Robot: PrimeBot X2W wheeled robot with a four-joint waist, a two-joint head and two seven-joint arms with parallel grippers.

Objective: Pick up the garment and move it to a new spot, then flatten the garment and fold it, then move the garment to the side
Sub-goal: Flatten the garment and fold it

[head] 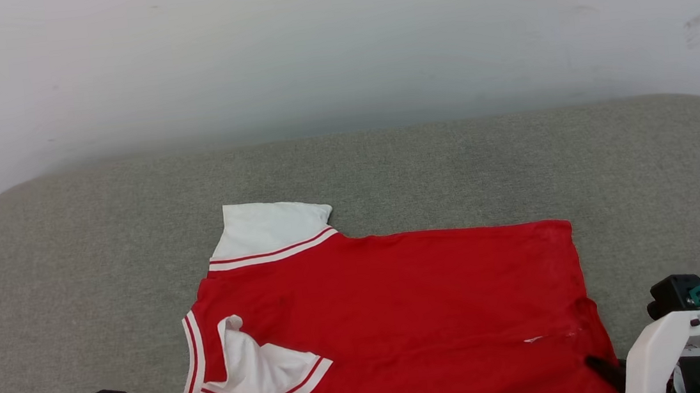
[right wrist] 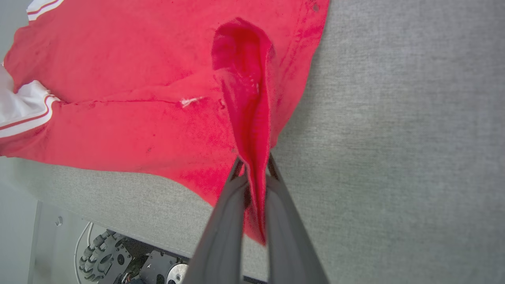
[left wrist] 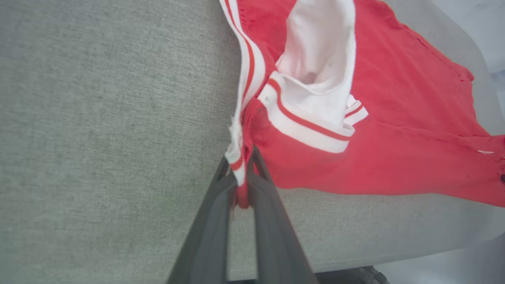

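The garment (head: 400,320), a red shirt with white sleeves and red-white striped trim, lies spread across the near half of the grey cushioned table (head: 386,167). Its plain red side faces up; no lettering shows. My left gripper (left wrist: 241,157) is shut on the striped trim at the near left corner. My right gripper (right wrist: 254,165) is shut on a raised fold of red cloth (right wrist: 248,98) at the near right hem. In the head view one right finger (head: 604,371) rests at the hem corner. One white sleeve (head: 272,226) lies flat at the far side; the other sleeve (head: 257,366) is crumpled on the red body.
A pale wall (head: 335,44) rises behind the table. The table's near edge (right wrist: 118,221) runs just under the shirt, with the robot's wheeled base (right wrist: 110,260) below it. Bare grey surface lies to the far side and right (head: 658,192).
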